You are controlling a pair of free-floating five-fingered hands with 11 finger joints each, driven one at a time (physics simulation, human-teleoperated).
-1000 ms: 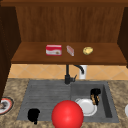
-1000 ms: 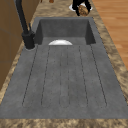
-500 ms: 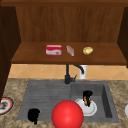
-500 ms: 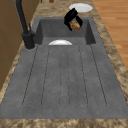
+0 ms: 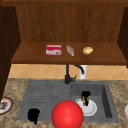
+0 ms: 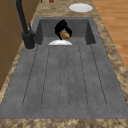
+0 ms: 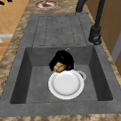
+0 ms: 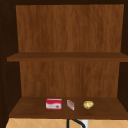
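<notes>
Right hand [image 5: 85,95] curled round a small brown lump [image 7: 59,66], likely food, held low in the sink basin [image 7: 37,82] just over the far rim of the white plate [image 7: 66,84], close enough to set it there. Faucet [image 5: 67,75] stands behind the plate. Left hand [image 5: 33,115] hangs idle left of the plate, in front of the counter; fingers unclear. Red ball [image 5: 67,114] just left of the plate.

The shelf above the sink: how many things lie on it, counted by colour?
Red and white box: 1
Pinkish small packet: 1
Yellowish round thing: 1
Total on the shelf: 3
</notes>
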